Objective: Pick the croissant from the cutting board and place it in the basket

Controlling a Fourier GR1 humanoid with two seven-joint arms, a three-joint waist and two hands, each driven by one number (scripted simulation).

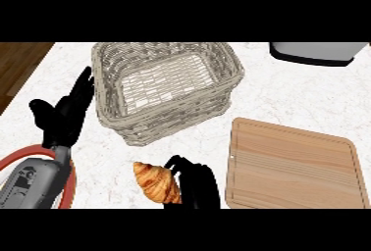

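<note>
croissant: right side hidden by right hand | grey appliance: cut by top edge | right forearm: unseen

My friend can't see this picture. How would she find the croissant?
Start at the big woven basket on the white counter. Look below its front corner, left of the wooden cutting board. The croissant is the golden-brown, ridged pastry in the black right hand.

no readable text, labels, brand names or numbers anywhere, dark marking on the grey left forearm too indistinct to make out, nothing printed elsewhere
</note>
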